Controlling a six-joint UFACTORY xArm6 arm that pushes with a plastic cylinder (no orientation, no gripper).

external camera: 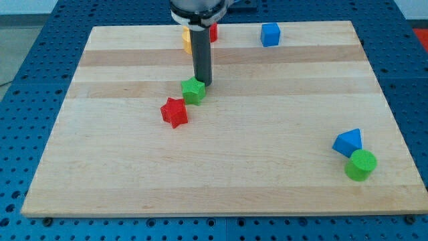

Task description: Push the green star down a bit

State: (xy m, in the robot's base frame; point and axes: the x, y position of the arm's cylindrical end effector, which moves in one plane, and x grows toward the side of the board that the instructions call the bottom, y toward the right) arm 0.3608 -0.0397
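The green star (pixel 193 90) lies on the wooden board (pixel 221 167), left of centre. My tip (pixel 203 83) stands right at its upper right edge, touching or nearly touching it. A red star (pixel 174 112) lies just below and to the left of the green star, almost touching it.
A yellow block (pixel 187 39) and a red block (pixel 213 31) sit at the view's top, partly hidden behind the rod. A blue cube (pixel 270 34) is at the top right. A blue triangular block (pixel 348 142) and a green cylinder (pixel 361 165) sit at the lower right.
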